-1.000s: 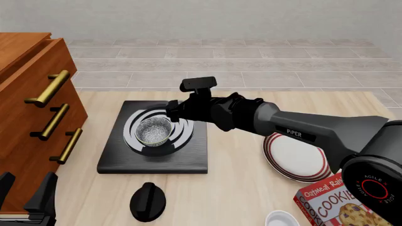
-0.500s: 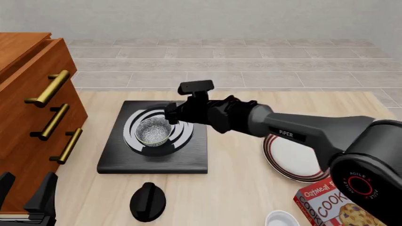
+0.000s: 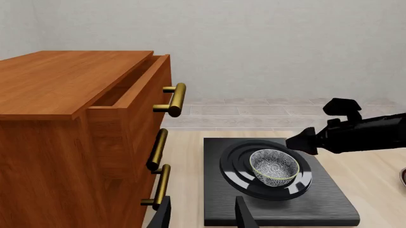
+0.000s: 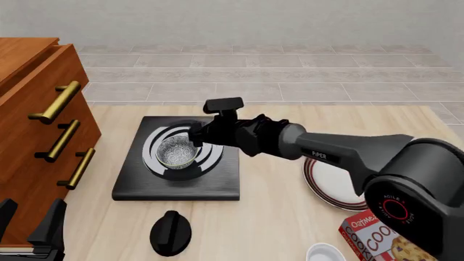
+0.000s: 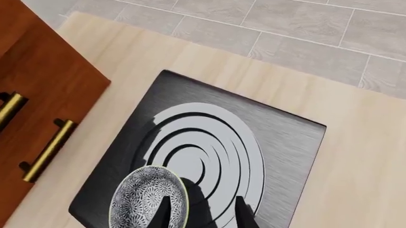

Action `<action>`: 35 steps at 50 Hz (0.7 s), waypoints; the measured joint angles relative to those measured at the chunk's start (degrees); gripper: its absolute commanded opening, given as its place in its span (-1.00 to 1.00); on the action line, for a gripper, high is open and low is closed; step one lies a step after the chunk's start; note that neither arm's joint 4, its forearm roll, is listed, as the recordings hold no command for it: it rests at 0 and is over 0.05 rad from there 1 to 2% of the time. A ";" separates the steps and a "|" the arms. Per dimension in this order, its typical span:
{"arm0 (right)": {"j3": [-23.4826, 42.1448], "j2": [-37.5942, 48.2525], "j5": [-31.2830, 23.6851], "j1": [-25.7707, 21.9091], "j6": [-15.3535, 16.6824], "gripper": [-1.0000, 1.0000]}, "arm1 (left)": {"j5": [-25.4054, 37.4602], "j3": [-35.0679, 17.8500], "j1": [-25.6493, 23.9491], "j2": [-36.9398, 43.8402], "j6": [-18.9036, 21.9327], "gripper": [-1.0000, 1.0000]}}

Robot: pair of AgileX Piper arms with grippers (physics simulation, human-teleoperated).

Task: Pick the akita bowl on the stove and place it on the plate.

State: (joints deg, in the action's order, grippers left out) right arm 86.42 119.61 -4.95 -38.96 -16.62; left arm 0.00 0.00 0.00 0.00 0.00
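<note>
Wooden table, akita bowl upright on stove, right gripper beside

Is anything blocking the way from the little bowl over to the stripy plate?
Nothing visible does. The akita bowl sits on the stove, and only bare table lies between it and the plate. The right arm reaching over that stretch is the only thing there; its right gripper is at the bowl's rim.
</note>
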 measured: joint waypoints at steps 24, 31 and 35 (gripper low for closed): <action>0.84 2.72 0.83 -0.48 -0.64 1.00 | 0.00 0.00 0.00 0.00 0.00 1.00; 0.88 3.44 1.29 -0.60 -0.88 1.00 | 0.00 0.00 0.00 0.00 0.00 1.00; 0.79 3.81 1.53 -0.70 -0.96 1.00 | 0.00 0.00 0.00 0.00 0.00 1.00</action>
State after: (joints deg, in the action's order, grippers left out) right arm 87.21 123.42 -3.41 -39.66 -17.58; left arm 0.00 0.00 0.00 0.00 0.00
